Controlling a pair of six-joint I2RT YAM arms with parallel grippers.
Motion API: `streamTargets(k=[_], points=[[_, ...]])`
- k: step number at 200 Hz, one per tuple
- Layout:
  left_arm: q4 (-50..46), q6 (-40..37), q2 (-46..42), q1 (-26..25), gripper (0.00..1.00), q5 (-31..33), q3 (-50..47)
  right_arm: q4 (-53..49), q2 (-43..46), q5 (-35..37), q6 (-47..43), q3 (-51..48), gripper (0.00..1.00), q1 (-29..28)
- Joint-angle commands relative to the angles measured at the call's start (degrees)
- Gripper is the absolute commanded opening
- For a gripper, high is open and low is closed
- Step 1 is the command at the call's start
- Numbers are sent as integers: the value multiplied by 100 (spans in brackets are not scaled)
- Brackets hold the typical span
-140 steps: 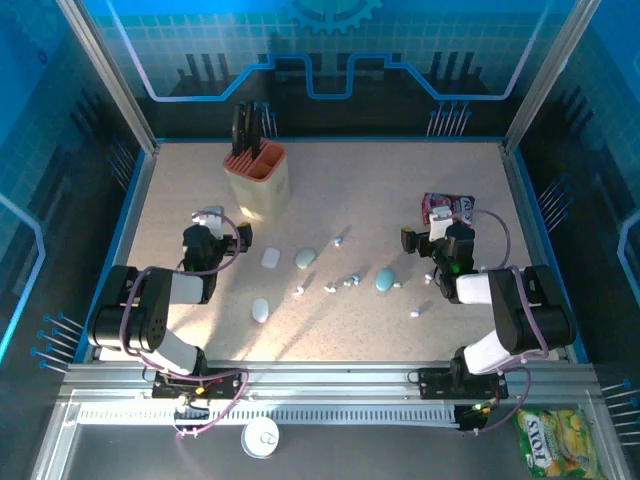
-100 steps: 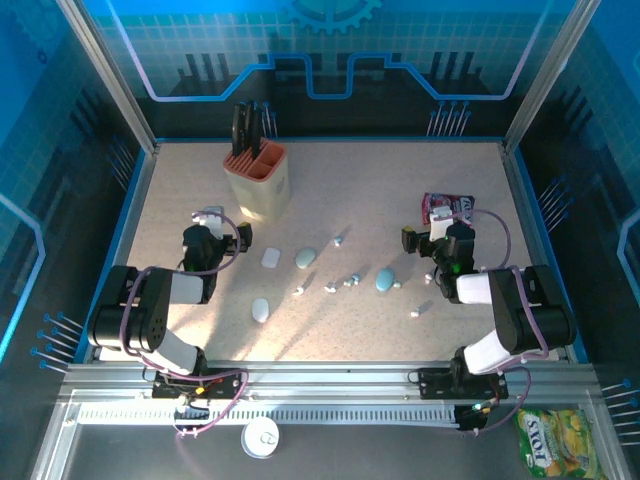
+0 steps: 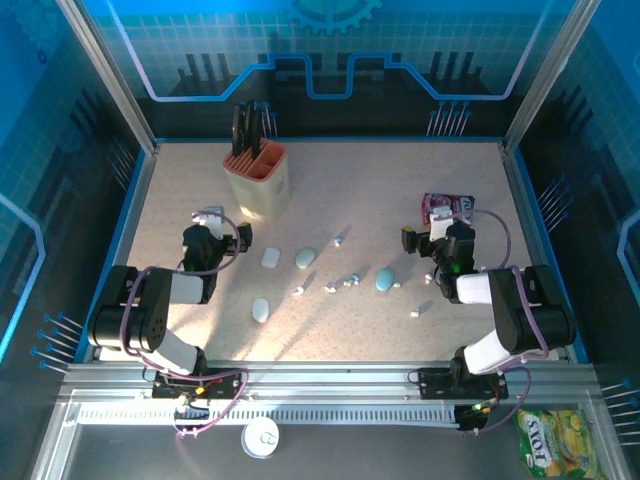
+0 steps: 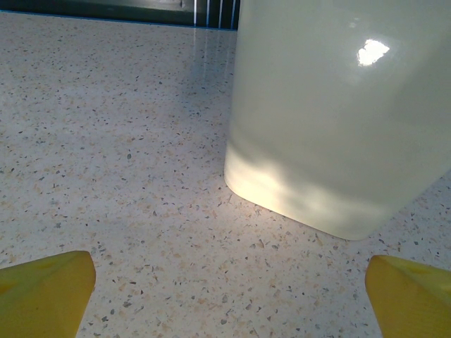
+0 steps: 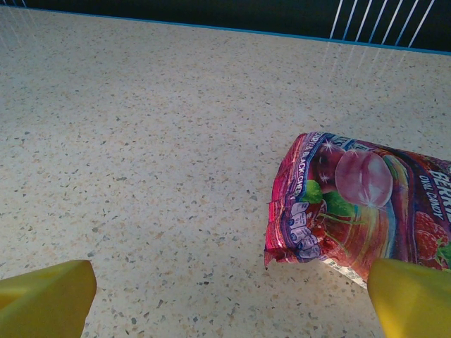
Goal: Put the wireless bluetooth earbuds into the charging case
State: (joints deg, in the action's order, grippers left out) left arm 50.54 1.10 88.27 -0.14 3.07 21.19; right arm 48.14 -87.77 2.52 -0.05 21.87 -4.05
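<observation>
Several tiny white earbuds lie scattered across the middle of the speckled table. Among them rest pebble-shaped charging cases: a pale one, a light blue one, another nearer the front, and a bluish one. All look closed. My left gripper sits low at the left, open, its yellow fingertips wide apart over bare table. At the right my right gripper is open too, nothing between its fingertips.
A cream holder with an orange top and black handles stands just ahead of the left gripper, looming as a cream wall. A red snack packet lies ahead of the right gripper. A blue rim bounds the table.
</observation>
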Motion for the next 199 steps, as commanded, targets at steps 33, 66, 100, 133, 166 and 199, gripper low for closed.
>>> streamTargets(k=[33, 66, 100, 133, 166, 199], points=[[315, -143, 51, 60, 99, -195, 34, 1106, -10, 366, 96, -366, 100, 108], [1027, -142, -290, -3, 99, 70, -483, 671, 611, 273, 41, -399, 100, 81], [-36, -272, -1468, -212, 99, 174, -547, -752, 1442, 118, 97, -129, 100, 20], [-1845, -768, -2949, -555, 99, 22, -385, -2535, 2158, 14, 432, 323, 100, -107], [-3514, -1068, -4036, -958, 99, -234, -52, -4451, 2663, 62, 770, 994, 100, -139], [-4534, -1292, -3821, -1628, 99, -544, 437, -5771, 2718, -424, 1500, 1552, 100, -114]])
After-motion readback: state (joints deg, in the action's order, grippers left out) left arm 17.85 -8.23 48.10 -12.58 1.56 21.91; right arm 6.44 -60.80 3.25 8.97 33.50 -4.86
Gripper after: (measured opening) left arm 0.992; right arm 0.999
